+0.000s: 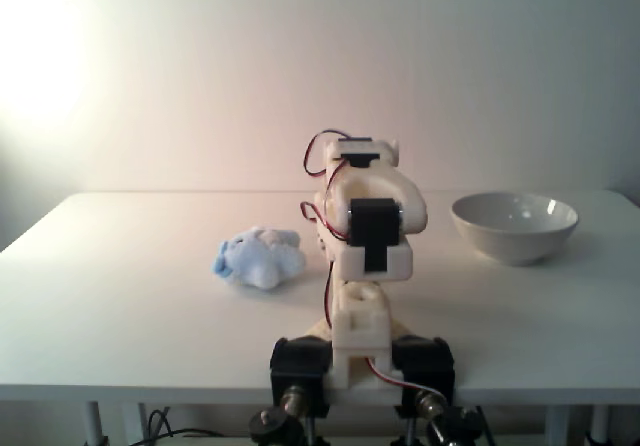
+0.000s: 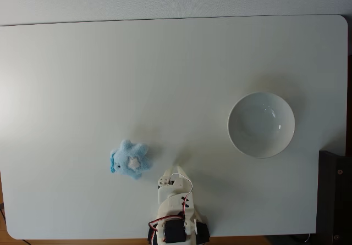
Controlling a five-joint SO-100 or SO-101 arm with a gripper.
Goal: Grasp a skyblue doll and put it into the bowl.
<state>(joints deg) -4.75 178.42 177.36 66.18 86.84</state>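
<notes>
White tabletop [image 2: 82,80] is bearing the untouched fuzzy sky-blue plush doll [image 2: 129,160], lying apart from the empty glossy off-white ceramic bowl [image 2: 261,124]; the folded arm's gripper [image 2: 179,172] is waiting, finger spread unclear, everything remaining.

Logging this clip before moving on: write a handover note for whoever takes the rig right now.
Gripper: folded back near the arm's base, holding nothing; whether the fingers are open or shut cannot be told.
Skyblue doll: lying on the table, left of the arm in the top-down fixed view, untouched.
Bowl: right of the arm in that view, upright and empty.
Done: nothing yet.
Left: reach to the doll, grasp it, carry it across and drop it in the bowl.
</notes>
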